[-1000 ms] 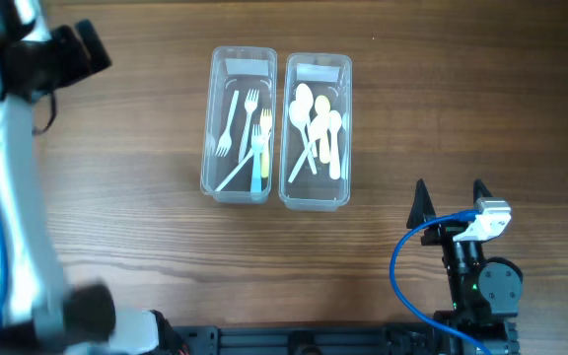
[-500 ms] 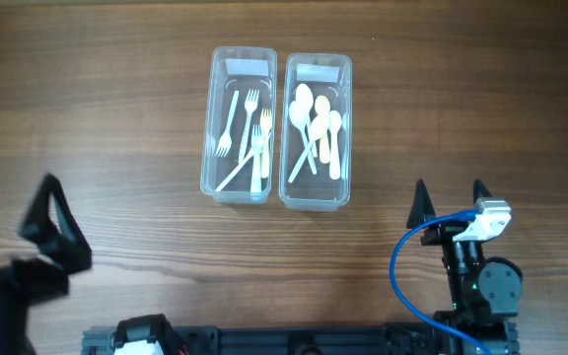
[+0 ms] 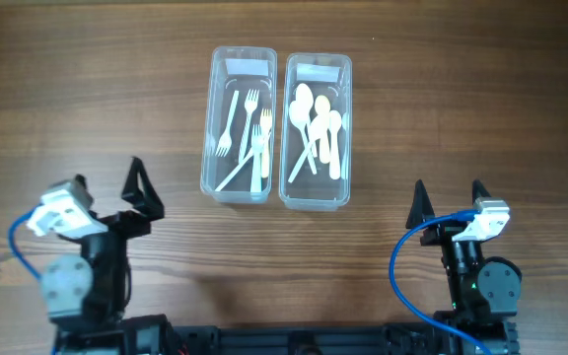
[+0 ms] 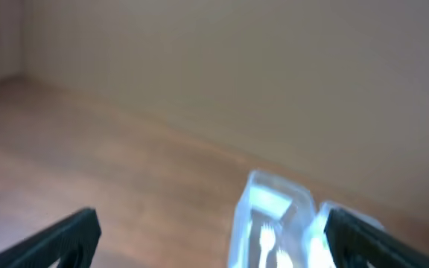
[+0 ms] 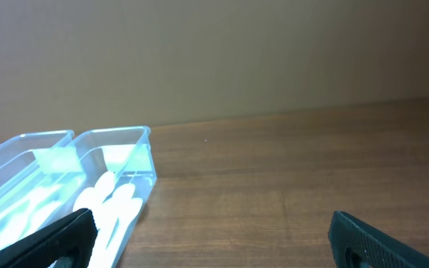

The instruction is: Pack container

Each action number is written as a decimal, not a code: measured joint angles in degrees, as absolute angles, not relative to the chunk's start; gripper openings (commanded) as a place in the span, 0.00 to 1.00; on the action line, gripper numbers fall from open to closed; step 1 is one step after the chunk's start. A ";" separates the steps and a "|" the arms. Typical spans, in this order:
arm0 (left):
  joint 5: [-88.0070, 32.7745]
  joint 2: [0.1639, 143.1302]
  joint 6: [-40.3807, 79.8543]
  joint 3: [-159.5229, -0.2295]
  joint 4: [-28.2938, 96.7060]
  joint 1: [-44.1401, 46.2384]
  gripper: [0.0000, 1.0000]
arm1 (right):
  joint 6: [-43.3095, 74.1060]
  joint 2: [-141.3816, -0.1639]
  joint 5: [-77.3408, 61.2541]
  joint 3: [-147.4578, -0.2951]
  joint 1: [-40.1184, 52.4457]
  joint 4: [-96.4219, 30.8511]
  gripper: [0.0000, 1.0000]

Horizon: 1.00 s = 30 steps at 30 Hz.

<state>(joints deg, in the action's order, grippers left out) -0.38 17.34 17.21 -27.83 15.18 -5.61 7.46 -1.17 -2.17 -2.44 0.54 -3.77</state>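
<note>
Two clear plastic containers stand side by side at the table's far middle. The left container (image 3: 239,124) holds several white forks; it also shows blurred in the left wrist view (image 4: 270,223). The right container (image 3: 316,129) holds several white spoons and shows in the right wrist view (image 5: 114,186). My left gripper (image 3: 108,193) is open and empty at the near left, apart from the containers. My right gripper (image 3: 449,195) is open and empty at the near right. Both show open with nothing between the fingers in the wrist views (image 4: 211,238) (image 5: 211,238).
The wooden table (image 3: 442,89) runs in all directions around the containers. A blue cable (image 3: 402,266) loops by the right arm and another (image 3: 18,251) by the left arm. A plain wall rises behind the table's far edge.
My left arm has swung from the far left down to the near left and is still moving, pointing at the containers. The right arm and both containers have not moved.
</note>
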 measured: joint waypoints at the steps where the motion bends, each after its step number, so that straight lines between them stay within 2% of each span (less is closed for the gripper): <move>1: -1.19 15.09 18.37 -23.38 12.16 -5.61 1.00 | 7.46 -1.17 -2.17 -2.37 0.54 -3.79 1.00; 4: -2.74 10.31 20.16 -16.75 8.88 -5.61 1.00 | 7.46 -1.17 -2.17 -2.37 0.54 -3.79 1.00; 10: -3.60 3.70 21.91 -12.36 10.00 -4.32 1.00 | 7.46 -1.17 -2.17 -2.37 0.54 -3.79 1.00; 30: -4.08 0.84 19.35 -2.79 8.23 -3.68 1.00 | 7.46 -1.17 -2.17 -2.37 0.54 -3.79 1.00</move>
<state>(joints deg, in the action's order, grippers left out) -4.08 0.84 19.35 -2.79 8.23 -3.68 7.46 -1.17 -2.17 -2.37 0.54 -3.79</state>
